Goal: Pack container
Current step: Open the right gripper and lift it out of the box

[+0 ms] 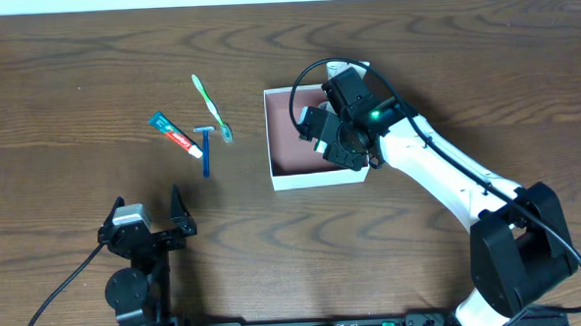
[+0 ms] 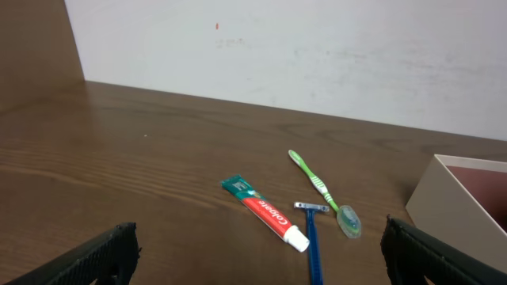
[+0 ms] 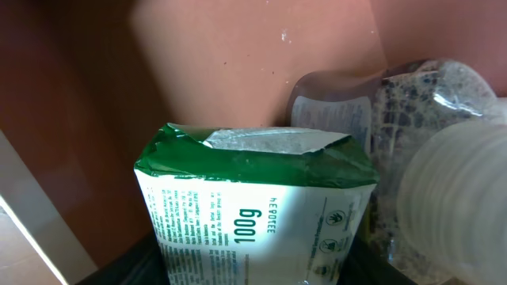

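Left claw [image 1: 147, 207]: by the near edge of the surface [image 1: 71, 74], left of centre. Jaws spread wide, nothing between them. In the left wrist view both fingers [image 2: 103, 253] stand clear of everything.
Razor [image 1: 206, 149]: blue, flat on the surface beyond the left claw, handle pointing to the near edge.
Toothpaste [image 1: 174, 136]: small red, white and green tube, just left of the razor head, lying at an angle.
Toothbrush [image 1: 210, 107]: green, just beyond the razor, its head close to the razor head. I cannot tell whether they touch.
Container [image 1: 316, 179]: white walls, pink-brown inside, a little right of centre and about midway between the near and far edges. Well apart from the left claw, near the toothbrush.
Right claw [image 1: 314, 128]: reaches in from the near right corner and sits down inside the container, over its right half, with the wrist above the right wall.
Right claw state: about half open. A green and white packet [image 3: 253, 206] fills the space just ahead of the camera, but the finger contact is not visible.
Bottle [image 3: 412, 119]: clear, with a ribbed white cap [image 3: 459, 198], inside the container beside the packet.
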Robot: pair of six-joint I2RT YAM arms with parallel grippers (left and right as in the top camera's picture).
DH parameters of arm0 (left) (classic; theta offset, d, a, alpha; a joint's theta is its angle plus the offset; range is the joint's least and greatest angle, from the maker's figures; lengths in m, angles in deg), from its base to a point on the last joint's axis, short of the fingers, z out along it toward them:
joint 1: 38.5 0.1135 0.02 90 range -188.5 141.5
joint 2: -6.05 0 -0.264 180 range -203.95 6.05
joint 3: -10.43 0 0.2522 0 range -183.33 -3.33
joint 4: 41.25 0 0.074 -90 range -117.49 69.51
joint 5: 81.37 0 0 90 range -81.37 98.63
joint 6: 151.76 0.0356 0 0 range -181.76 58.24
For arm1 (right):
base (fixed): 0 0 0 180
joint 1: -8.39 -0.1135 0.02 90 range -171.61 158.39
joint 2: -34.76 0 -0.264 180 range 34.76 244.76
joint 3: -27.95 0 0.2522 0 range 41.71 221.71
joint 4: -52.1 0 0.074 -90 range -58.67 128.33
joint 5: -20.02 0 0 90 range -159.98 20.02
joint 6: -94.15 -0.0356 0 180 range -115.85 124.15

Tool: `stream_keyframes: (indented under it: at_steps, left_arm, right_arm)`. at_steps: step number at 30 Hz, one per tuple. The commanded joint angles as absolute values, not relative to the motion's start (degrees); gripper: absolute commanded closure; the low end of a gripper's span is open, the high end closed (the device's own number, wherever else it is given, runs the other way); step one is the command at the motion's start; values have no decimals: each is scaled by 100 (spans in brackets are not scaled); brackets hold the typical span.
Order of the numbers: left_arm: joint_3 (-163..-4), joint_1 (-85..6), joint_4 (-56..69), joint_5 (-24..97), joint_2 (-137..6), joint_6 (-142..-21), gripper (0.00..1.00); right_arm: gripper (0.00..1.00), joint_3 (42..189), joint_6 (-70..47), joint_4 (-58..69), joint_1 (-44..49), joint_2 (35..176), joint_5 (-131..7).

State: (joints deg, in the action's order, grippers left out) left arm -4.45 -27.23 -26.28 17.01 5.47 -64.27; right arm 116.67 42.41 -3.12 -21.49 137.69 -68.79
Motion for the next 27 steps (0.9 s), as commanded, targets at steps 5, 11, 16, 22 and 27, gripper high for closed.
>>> stream_keyframes:
  at_steps: [5,11,16,22,27]
  left_arm:
    - [-356,-2688,-2411,1764,582,-6326,2]
    - [-356,-2688,-2411,1764,582,-6326,2]
    - [-356,-2688,-2411,1764,582,-6326,2]
    - [-356,-2688,-2411,1764,582,-6328,2]
    - [-356,-2688,-2411,1764,582,-6326,2]
  right_arm:
    - [20,11779,4362,-224,-2130,13800,-6956]
    - [17,11779,4344,-19,-2209,13778,-6953]
    - [19,11857,4340,86,-2519,13607,-6868]
    - [21,12323,3887,75,-2989,13378,-6652]
    - [24,12823,3072,66,-3085,13153,-6936]
